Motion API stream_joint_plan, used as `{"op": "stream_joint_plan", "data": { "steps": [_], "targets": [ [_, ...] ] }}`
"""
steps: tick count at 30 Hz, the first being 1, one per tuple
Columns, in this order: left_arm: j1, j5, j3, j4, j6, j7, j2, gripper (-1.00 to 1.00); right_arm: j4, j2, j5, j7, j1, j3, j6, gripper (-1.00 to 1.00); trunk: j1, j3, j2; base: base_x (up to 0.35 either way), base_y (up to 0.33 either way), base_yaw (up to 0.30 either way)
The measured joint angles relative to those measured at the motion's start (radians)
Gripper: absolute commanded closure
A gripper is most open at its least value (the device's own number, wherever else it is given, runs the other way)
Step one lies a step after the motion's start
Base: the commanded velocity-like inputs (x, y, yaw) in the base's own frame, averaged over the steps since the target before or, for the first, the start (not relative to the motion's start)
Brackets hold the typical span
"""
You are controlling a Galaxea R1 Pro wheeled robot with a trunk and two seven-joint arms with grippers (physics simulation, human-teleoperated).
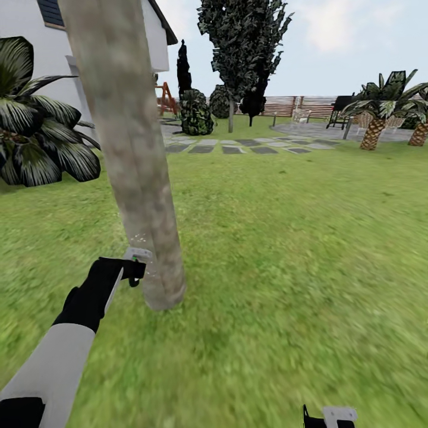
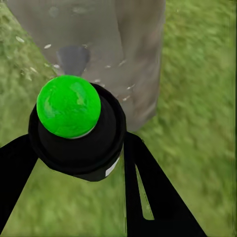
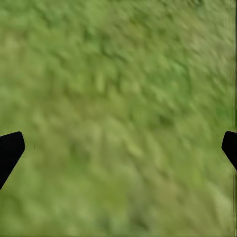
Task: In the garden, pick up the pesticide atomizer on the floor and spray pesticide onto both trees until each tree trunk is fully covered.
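A thick mottled grey-tan tree rises from the lawn close in front of me. My left gripper is shut on the pesticide atomizer, right beside the trunk's base. In the left wrist view the atomizer is black with a green round top, clamped between the black fingers, and it faces the trunk. White specks of pesticide float against the bark. A second tree with dark jagged foliage stands far back. My right gripper is open over bare grass and shows low in the head view.
A white house wall and a broad-leaved plant lie to the left. Stepping stones, dark bushes, the slat fence and scaly palms lie beyond. Open lawn stretches to the right.
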Motion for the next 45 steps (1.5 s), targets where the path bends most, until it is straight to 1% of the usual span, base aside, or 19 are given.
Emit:
{"op": "stream_joint_plan", "data": {
  "steps": [21,26,27,28,31,32,33,35,37,39,45],
  "targets": [
    [0.000,0.002,0.002,0.004,-0.002,0.005,0.009,1.00,0.000,-0.002,0.000,0.000,0.000,-0.001,0.000,-1.00,0.000,0.000,0.000,0.001,-0.273,0.000],
    [0.000,0.002,0.011,0.003,-0.003,0.006,0.010,1.00,0.000,0.000,0.000,0.000,0.000,-0.001,0.000,-1.00,0.000,0.000,0.000,0.000,-0.274,0.151],
    [0.001,0.000,0.016,0.004,-0.003,0.006,0.010,1.00,0.000,0.000,0.000,0.000,0.000,0.000,0.000,-1.00,0.000,0.000,0.000,0.000,-0.274,0.263],
    [0.001,-0.004,0.032,0.004,-0.003,0.012,0.012,1.00,0.000,0.000,0.000,0.000,0.000,0.000,0.000,-1.00,0.000,0.000,0.000,0.000,-0.274,0.270],
    [0.009,-0.009,0.096,0.005,-0.003,0.068,0.021,1.00,0.000,0.000,0.000,0.000,0.000,0.000,0.000,-1.00,0.000,0.000,0.000,0.002,-0.274,0.276],
    [0.015,-0.004,0.109,0.004,-0.003,0.077,0.024,1.00,0.000,0.000,0.000,0.000,0.000,0.000,0.000,-1.00,0.000,0.000,0.000,0.055,-0.274,0.278],
    [0.027,-0.009,0.130,0.004,-0.004,0.087,0.036,1.00,0.000,0.000,0.000,0.000,0.000,0.001,0.000,-1.00,0.000,0.000,0.000,0.071,-0.274,0.278],
    [0.032,0.001,0.138,0.004,-0.003,0.091,0.044,1.00,0.000,0.000,0.000,0.000,0.000,0.001,0.000,-1.00,0.000,0.000,0.000,0.098,-0.274,0.278],
    [0.033,0.003,0.137,0.004,-0.003,0.092,0.042,1.00,0.000,0.000,0.000,0.000,0.000,0.001,0.000,-1.00,0.000,0.000,0.000,0.150,-0.256,0.256],
    [0.034,0.003,0.136,0.003,-0.003,0.095,0.034,1.00,0.000,0.000,0.000,0.000,0.000,0.001,0.000,-1.00,0.000,0.000,0.000,0.213,-0.212,0.104],
    [0.034,0.005,0.135,0.003,-0.003,0.095,0.031,1.00,0.000,0.000,0.000,0.000,0.000,0.000,0.000,-1.00,0.000,0.000,0.000,0.238,-0.187,0.012]
  ]
}}
